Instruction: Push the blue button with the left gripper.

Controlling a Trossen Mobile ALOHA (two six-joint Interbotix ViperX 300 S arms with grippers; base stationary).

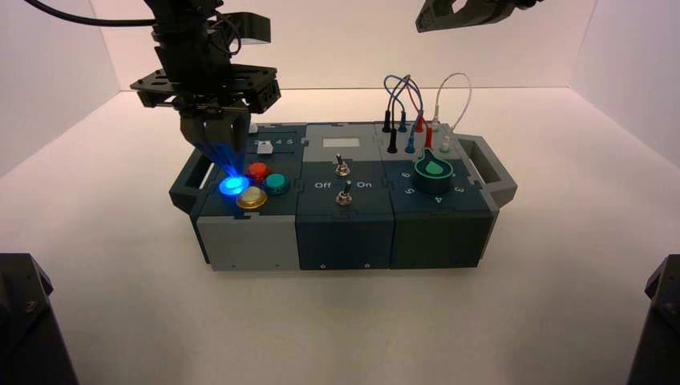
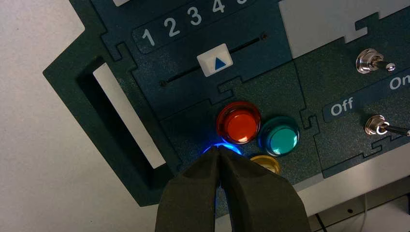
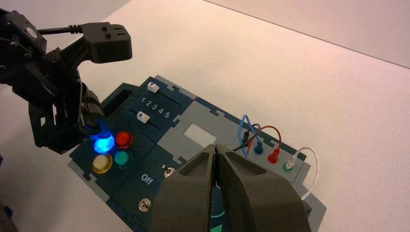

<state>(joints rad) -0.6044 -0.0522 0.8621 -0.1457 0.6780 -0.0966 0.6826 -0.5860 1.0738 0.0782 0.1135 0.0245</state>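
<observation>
The blue button (image 1: 233,186) glows bright blue at the front left of the box, next to the red button (image 1: 257,170), the teal-green button (image 1: 276,183) and a yellow button (image 1: 251,198). My left gripper (image 1: 220,160) is shut, its fingertips meeting in a wedge right on the blue button. In the left wrist view my gripper (image 2: 220,151) covers most of the button (image 2: 233,148); only a blue glowing rim shows. The right wrist view shows the lit button (image 3: 103,143) under the left gripper (image 3: 94,129). My right gripper (image 3: 215,146) is shut and empty, parked high over the box's right half (image 1: 449,16).
The box (image 1: 345,241) holds a slider with a white cap (image 2: 215,60) at mark 3, two toggle switches (image 1: 342,167) marked Off and On, a teal knob (image 1: 434,170) and plugged wires (image 1: 409,104). Side handles (image 1: 186,186) stick out at both ends.
</observation>
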